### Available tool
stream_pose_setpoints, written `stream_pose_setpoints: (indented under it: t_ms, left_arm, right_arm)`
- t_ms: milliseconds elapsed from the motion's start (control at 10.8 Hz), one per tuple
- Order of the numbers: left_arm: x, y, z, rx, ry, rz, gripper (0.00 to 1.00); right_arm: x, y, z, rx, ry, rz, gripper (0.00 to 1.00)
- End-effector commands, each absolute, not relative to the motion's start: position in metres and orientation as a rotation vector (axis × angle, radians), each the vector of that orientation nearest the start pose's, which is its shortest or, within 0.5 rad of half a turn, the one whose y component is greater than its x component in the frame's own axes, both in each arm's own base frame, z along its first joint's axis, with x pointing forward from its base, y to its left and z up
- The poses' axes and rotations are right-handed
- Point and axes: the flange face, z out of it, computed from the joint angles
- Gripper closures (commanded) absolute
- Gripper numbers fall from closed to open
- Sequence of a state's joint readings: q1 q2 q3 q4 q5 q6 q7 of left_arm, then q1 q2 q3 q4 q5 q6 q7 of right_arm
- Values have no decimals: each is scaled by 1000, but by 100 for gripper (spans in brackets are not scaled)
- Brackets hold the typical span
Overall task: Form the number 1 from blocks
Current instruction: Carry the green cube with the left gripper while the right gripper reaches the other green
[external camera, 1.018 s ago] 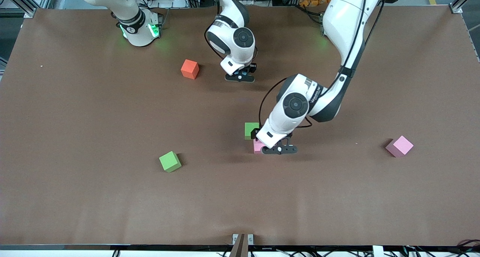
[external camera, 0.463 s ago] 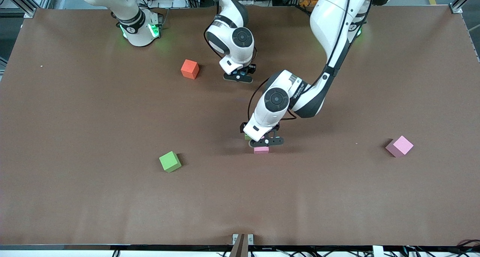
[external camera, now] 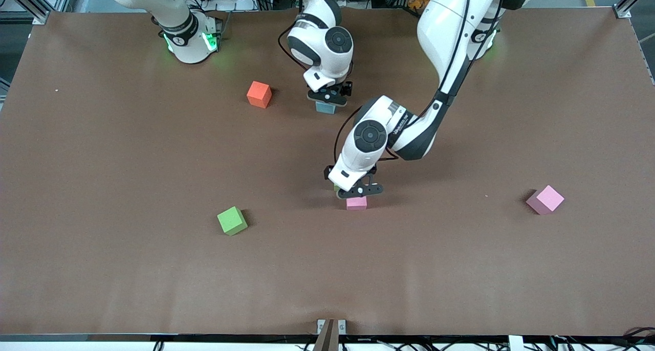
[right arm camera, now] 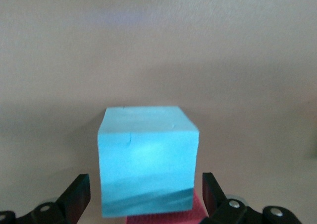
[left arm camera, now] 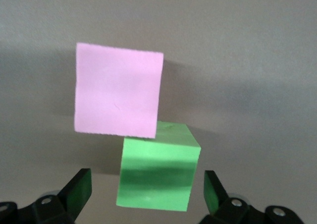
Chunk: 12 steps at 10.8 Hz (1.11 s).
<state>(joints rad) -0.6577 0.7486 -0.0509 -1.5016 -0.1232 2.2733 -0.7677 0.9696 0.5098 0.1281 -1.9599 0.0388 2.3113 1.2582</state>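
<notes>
My left gripper (external camera: 358,191) is low over the table's middle, open, its fingers (left arm camera: 79,192) on either side of a green block (left arm camera: 156,172) with gaps. That block is almost hidden in the front view. My right gripper (external camera: 327,96) is open around the light blue block (external camera: 325,107), also seen in the right wrist view (right arm camera: 147,157), without touching it. A crimson surface (right arm camera: 163,213) shows under that block's edge. The red block (external camera: 259,94) lies beside it toward the right arm's end. The second green block (external camera: 232,220) lies nearer the front camera. No purple block shows.
One pink cube (external camera: 356,203) touches a corner of the green block under my left gripper, also seen in the left wrist view (left arm camera: 118,89). Another pink cube (external camera: 545,199) sits toward the left arm's end. The brown table (external camera: 128,279) is bare near the front camera.
My left gripper moved off the pink cube toward the right arm's end, over the green block. My right gripper opened wider around the light blue block.
</notes>
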Motion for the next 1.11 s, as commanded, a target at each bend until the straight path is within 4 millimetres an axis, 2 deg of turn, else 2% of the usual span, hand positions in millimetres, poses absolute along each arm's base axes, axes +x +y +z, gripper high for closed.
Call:
stream_pose_setpoints:
  t_ms: [0, 278, 370, 463, 648, 833, 925, 1018]
  left_arm:
    - [545, -471, 221, -3245, -284, 138, 0]
    - [546, -473, 209, -3248, -271, 133, 0]
    - [547, -473, 208, -3252, -268, 125, 14]
    - [544, -476, 206, -3252, -253, 120, 37]
    - [540, -481, 210, -3254, -260, 117, 100]
    - [519, -501, 221, -3265, -252, 147, 100]
    - [506, -511, 226, -3255, -283, 191, 100]
    - [490, -519, 227, -3230, -230, 217, 100]
  right_arm:
    - [310, 511, 230, -3208, 325, 164, 0]
    - [389, 468, 261, -3149, 317, 123, 0]
    - [414, 452, 267, -3134, 318, 111, 0]
    - [444, 429, 270, -3124, 309, 101, 0]
    - [512, 373, 285, -3098, 162, 46, 0]
    - [571, 314, 297, -3079, 51, -18, 0]
    - [597, 293, 293, -3075, 11, -39, 0]
    - [624, 278, 287, -3088, -99, -85, 0]
